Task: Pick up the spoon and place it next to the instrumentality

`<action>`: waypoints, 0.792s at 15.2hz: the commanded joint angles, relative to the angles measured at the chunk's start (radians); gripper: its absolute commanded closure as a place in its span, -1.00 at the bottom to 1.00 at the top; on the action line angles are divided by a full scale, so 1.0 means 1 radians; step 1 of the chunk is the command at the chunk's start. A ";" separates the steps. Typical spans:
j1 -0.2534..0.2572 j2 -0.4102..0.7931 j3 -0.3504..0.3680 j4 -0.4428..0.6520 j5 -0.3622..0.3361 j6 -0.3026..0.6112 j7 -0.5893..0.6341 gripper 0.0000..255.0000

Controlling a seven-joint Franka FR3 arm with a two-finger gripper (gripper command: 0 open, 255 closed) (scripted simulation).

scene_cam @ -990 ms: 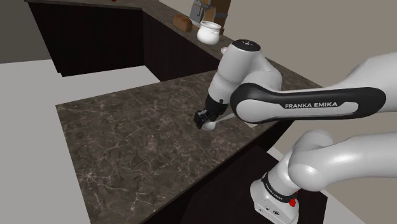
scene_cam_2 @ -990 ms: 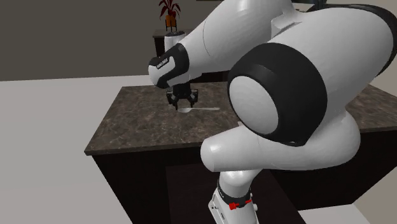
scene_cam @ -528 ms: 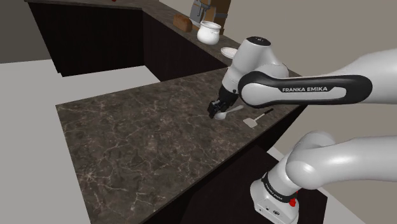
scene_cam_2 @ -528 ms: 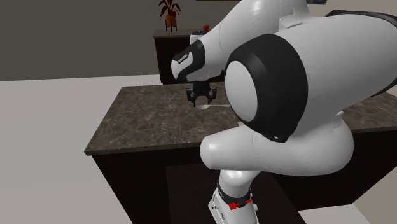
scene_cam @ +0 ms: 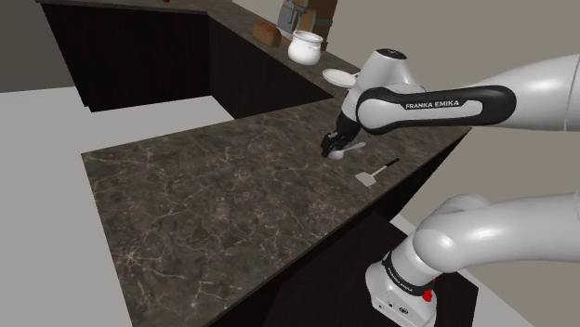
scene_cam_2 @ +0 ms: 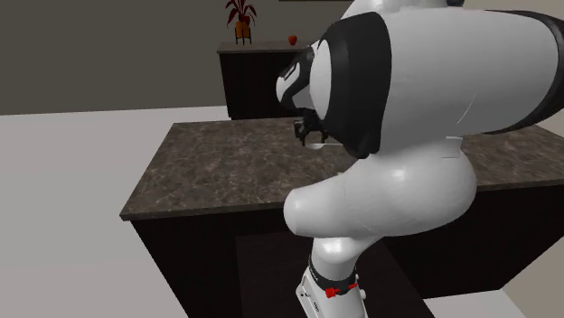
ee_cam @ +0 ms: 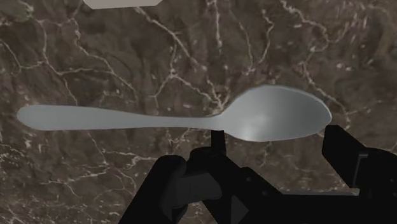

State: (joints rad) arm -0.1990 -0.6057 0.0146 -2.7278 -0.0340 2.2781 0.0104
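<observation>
The tool [scene_cam: 332, 147] is clamped on the spoon [ee_cam: 159, 119] at its bowl end, with the long handle sticking out sideways. It hangs low over the dark marbled table [scene_cam: 204, 214], near the spatula [scene_cam: 375, 173] that lies by the table's edge. This looks like the carry toward the placing spot. Travel level so the handle cannot swing. Descend beside the spatula without nudging it, and let the bowl rest on the stone before opening. Stay well back from the edge, where a released spoon might slide off.
</observation>
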 commanded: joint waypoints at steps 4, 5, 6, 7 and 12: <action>-0.062 0.063 -0.111 0.057 -0.044 0.010 -0.136 1.00; -0.072 0.082 -0.132 0.073 -0.050 0.015 -0.162 1.00; -0.080 0.103 -0.153 0.091 -0.055 0.019 -0.188 1.00; -0.088 0.125 -0.174 0.109 -0.058 0.023 -0.214 1.00; -0.116 0.242 -0.273 0.217 -0.055 0.037 -0.344 1.00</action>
State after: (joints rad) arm -0.3110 -0.3871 -0.2416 -2.5309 -0.0912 2.3108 -0.3094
